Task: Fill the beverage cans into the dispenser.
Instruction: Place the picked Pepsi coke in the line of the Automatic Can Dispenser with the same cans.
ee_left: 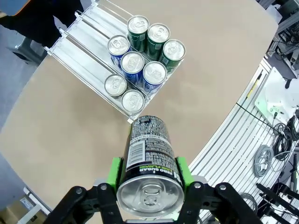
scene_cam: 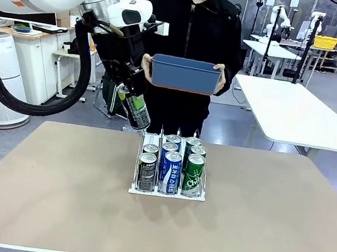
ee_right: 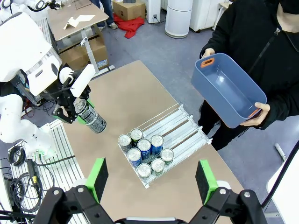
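Observation:
My left gripper [scene_cam: 125, 90] is shut on a black beverage can [scene_cam: 137, 112], held tilted in the air above the table's near left, on my side of the dispenser [scene_cam: 166, 193]. In the left wrist view the green pads [ee_left: 114, 171] clamp that can [ee_left: 147, 149] just below its silver top. The clear three-lane dispenser [ee_left: 79, 39] holds several cans [ee_left: 140, 60] at its low end: black, blue and green ones [scene_cam: 171, 170]. High above the table, my right gripper [ee_right: 151, 179] stands open with nothing between its fingers, looking down on the dispenser [ee_right: 184, 128] and the held can [ee_right: 92, 119].
A person at the far side holds a blue plastic bin [scene_cam: 185, 74] in both hands, tilted and seen from above as bare inside [ee_right: 229, 91]. The tan tabletop [scene_cam: 267, 224] is bare around the dispenser. White tables stand behind at the right.

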`<state>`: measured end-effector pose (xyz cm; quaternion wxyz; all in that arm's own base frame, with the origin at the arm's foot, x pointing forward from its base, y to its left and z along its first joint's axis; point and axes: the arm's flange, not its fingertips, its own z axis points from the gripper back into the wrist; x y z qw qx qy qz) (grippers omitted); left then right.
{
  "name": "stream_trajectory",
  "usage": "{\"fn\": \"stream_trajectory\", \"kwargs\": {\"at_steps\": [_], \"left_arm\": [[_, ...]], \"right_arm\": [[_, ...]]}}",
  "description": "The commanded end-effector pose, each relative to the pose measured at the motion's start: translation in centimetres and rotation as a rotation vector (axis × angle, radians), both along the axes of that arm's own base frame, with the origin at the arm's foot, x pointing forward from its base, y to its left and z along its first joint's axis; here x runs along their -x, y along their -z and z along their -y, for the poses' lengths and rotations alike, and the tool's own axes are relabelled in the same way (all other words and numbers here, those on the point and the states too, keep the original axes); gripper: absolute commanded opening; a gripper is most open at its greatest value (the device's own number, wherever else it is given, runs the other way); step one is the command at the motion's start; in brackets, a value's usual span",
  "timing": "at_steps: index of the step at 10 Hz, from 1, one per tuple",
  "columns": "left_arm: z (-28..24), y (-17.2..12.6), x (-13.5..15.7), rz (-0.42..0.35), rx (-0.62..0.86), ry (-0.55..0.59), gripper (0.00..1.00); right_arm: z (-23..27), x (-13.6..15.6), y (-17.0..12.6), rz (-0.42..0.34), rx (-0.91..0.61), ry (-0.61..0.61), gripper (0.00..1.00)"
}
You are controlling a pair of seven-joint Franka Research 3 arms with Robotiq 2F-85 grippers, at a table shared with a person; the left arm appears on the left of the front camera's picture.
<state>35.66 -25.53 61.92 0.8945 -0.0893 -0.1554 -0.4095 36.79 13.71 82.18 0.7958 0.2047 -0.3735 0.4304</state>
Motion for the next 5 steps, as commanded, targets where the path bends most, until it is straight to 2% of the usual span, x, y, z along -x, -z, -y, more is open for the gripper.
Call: {"fn": "stream_trajectory", "kwargs": {"at_steps": [1,4,5], "left_arm": [[0.10,0.10,0.08,0.000,0.007,-0.032,0.58],[0.04,0.08,-0.02,-0.006,0.003,-0.015,0.58],[0.49,-0.19,0.18,0.020,0.001,-0.083,0.58]], "right_arm": [[0.03,0.08,0.16,-0.002,0.001,-0.001,1.00],[0.03,0.08,0.16,-0.002,0.001,-0.001,1.00],[0.03,0.08,0.16,-0.002,0.001,-0.001,1.00]]}}
